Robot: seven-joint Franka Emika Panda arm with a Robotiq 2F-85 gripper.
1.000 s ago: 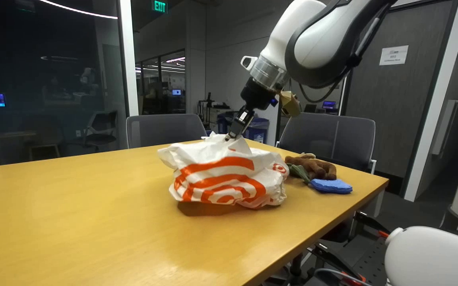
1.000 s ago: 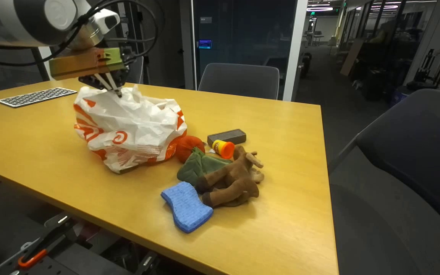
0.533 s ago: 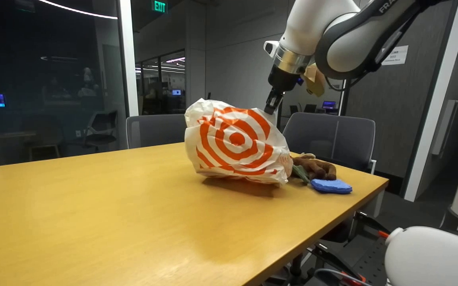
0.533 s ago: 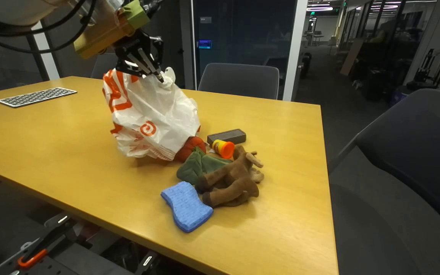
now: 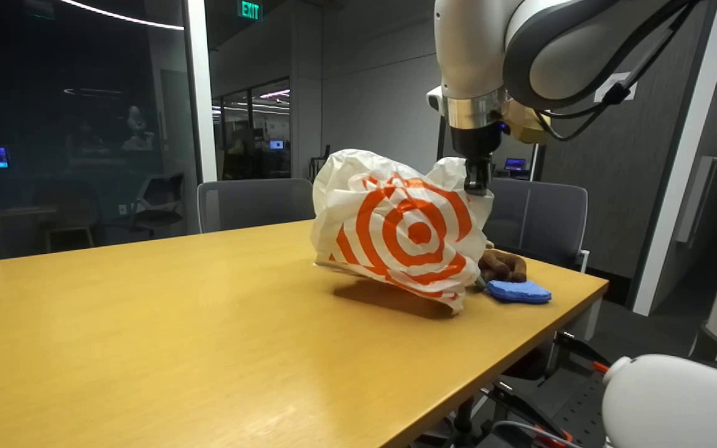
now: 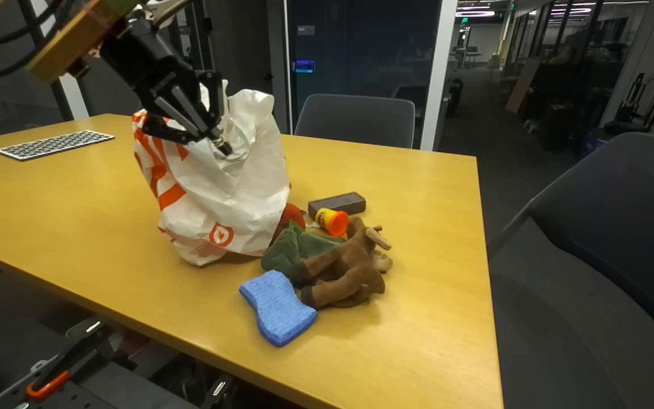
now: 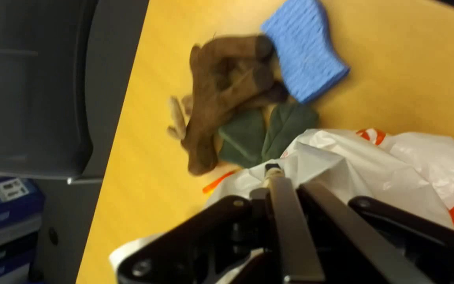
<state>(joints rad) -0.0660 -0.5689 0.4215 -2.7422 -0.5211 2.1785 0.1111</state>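
At end effector (image 6: 223, 147), white bag (image 6: 236, 199)

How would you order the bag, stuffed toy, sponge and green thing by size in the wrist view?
1. White bag, running out of frame
2. Brown stuffed toy
3. Blue sponge and green thing: unsure, since the latter is partly covered

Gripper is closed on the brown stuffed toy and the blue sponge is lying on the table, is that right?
Not quite: the gripper is closed on the white plastic bag, not on the brown stuffed toy, as an exterior view shows. The blue sponge does lie on the table.
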